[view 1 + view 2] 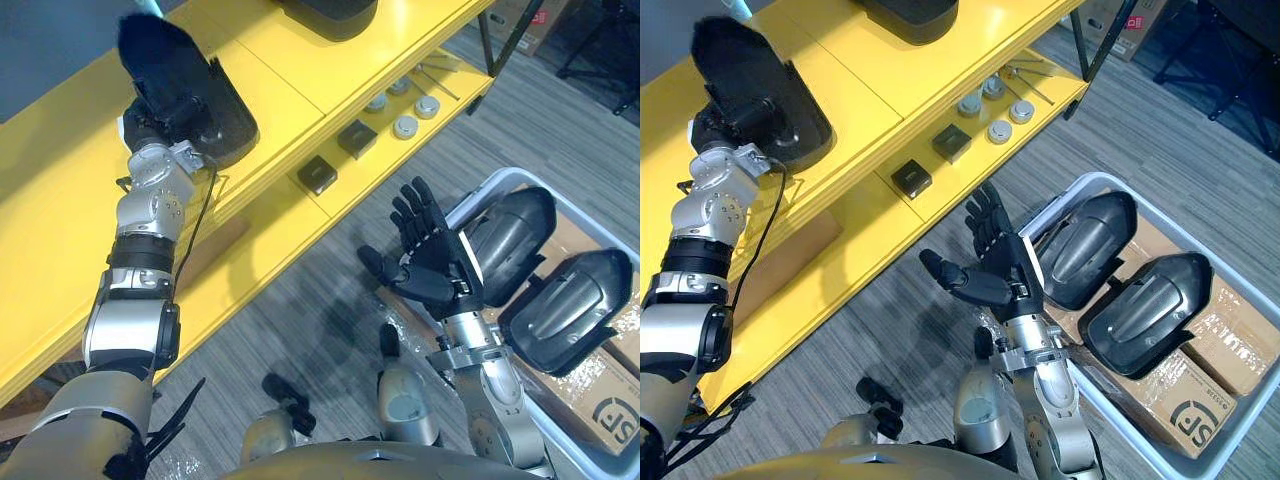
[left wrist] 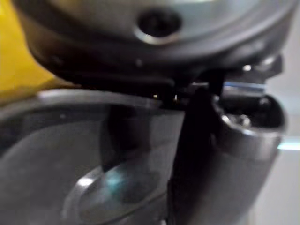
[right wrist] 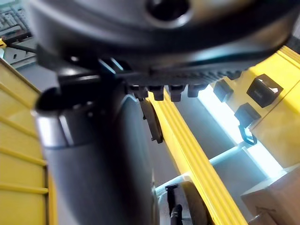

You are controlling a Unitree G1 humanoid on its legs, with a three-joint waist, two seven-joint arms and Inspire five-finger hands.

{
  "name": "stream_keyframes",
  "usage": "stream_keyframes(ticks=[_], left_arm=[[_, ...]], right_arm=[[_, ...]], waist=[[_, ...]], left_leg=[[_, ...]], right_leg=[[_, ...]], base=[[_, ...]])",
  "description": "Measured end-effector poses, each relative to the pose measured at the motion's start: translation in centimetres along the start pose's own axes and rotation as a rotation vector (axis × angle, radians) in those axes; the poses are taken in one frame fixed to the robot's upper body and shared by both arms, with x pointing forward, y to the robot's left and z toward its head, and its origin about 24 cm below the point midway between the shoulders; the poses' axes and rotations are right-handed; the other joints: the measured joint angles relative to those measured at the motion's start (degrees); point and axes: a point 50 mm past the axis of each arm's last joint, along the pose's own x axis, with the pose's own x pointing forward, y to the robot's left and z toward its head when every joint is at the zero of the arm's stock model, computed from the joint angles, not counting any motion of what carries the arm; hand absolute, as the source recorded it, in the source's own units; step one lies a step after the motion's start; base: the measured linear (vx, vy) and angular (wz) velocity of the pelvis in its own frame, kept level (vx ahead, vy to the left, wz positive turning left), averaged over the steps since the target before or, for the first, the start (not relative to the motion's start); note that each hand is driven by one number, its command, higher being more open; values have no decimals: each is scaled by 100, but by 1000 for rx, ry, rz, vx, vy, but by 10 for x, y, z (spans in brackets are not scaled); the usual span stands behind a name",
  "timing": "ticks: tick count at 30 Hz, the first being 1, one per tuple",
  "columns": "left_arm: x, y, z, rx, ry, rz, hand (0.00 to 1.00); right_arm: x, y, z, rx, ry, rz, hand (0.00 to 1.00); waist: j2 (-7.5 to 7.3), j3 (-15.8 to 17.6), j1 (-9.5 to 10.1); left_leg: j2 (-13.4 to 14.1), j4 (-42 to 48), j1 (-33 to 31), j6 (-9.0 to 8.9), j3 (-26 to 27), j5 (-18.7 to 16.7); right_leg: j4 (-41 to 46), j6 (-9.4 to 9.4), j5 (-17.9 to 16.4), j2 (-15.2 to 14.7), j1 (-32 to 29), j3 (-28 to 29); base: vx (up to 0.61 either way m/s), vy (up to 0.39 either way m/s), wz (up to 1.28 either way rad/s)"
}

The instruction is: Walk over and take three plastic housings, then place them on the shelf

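Housing (image 1: 195,95) over shelf (image 1: 290,85) | left robot hand (image 1: 148,122) grip hidden | right robot hand (image 1: 430,255) fingers spread

silver-grey jointed arms (image 1: 140,215) with black bands, ending in dark hands (image 1: 430,265).

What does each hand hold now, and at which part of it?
Left hand is at the near end of a plastic housing on the yellow shelf; a grip cannot be told. Right hand is open, holding nothing.
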Motion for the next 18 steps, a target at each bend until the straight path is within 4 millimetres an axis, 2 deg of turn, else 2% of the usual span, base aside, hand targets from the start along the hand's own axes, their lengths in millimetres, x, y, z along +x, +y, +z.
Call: stream_keyframes(ticks=[9,13,18], left_arm=[[6,22,-3,-2,71,118,100],[7,24,-1,-47,80,125,100],[8,27,4,-54,32,151,100]], right_arm=[[-2,9,0,0,26,55,100],[1,14,8,-3,1,82,100],[2,16,7,2,3,76,100]], waist=[[-6,7,3],[-30,34,14],[-34,42,15]], left_leg=[[11,29,96,6,94,-14],[14,18,79,8,55,-14],[9,13,4,20,-74,28]], right_leg=[[24,8,-2,0,52,78],[23,11,-4,0,49,40],[17,8,-1,-5,45,-40]], base=[[-26,1,-4],[-23,0,4],[0,-1,9]])
